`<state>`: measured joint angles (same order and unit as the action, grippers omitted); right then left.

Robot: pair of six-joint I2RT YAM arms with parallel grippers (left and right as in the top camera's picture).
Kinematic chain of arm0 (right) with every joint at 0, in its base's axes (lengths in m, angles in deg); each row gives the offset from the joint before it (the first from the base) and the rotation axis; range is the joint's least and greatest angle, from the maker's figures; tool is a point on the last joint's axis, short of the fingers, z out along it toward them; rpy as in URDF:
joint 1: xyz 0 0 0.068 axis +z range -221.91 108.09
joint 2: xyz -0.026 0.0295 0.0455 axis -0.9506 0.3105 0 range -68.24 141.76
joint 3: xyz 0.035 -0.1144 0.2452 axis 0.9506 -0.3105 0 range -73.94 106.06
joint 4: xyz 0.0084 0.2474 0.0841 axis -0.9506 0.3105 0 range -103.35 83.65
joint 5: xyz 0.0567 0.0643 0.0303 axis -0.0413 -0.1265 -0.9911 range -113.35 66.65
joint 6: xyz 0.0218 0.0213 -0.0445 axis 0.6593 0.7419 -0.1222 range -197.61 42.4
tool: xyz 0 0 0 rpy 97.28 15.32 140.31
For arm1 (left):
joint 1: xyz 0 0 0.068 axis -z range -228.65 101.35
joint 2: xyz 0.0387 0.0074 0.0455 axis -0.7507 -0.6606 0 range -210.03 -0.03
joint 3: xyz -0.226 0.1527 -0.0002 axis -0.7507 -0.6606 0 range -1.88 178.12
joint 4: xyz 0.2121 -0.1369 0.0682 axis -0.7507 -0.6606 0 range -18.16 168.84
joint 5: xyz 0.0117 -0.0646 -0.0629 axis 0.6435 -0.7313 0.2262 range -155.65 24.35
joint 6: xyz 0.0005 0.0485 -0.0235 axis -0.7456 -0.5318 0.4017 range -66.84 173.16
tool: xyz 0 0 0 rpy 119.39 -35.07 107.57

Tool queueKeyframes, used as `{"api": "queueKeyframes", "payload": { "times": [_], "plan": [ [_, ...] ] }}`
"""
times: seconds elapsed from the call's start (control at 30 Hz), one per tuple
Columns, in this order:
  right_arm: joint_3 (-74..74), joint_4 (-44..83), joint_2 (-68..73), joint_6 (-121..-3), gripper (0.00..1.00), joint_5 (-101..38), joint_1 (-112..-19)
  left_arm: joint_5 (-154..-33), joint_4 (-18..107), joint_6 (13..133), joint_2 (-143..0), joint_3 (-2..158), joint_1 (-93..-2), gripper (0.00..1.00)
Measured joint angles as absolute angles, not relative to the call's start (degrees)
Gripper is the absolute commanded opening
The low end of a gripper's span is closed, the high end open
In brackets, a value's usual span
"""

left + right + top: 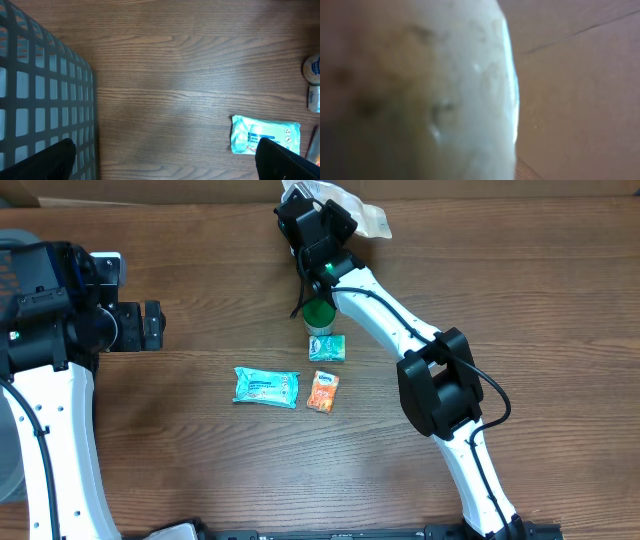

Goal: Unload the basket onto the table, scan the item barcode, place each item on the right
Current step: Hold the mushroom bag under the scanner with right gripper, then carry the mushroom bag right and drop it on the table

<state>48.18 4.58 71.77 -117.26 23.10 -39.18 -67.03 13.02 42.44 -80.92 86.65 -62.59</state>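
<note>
Right end effector (310, 215) sat pinched shut at 12 o'clock against some pale thing (420, 90), left end effector (152, 326) wide and empty at 9, so I'd have confirmed that grip before going for the wipes pack (267, 386) in the middle of the worktop (520, 300).

Place: a robot test bench, set up like a shop checkout.
Machines: left arm (50, 420) and right arm (385, 315), white with black joints.
Surface: wood-grain worktop (200, 470).
Goods: wipes pack (266, 386) and orange sachet (322, 392), centre frame.
Basket: grey mesh basket (40, 100), left edge.
</note>
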Motion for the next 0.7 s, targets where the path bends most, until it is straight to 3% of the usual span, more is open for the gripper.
{"api": "queueKeyframes", "payload": {
  "times": [0.13, 0.33, 0.53, 0.7],
  "plan": [
    [48.03, 10.74, 69.23, -116.98, 0.04, 20.33, -39.18, -67.06, 13.00, 42.44, -80.92, 86.65, -62.59, 1.00],
    [47.42, 22.07, 52.18, -107.74, 0.04, 11.67, -39.14, -67.03, 13.04, 42.44, -80.92, 86.67, -62.57, 1.00],
    [47.72, 35.97, 27.40, -88.94, 0.04, -11.28, -40.75, -67.03, 13.02, 42.44, -80.92, 86.67, -62.57, 1.00],
    [48.31, 50.83, 15.97, -80.87, 0.04, -29.00, -49.19, -67.03, 13.00, 42.44, -80.92, 86.67, -62.59, 1.00]
  ]
}}
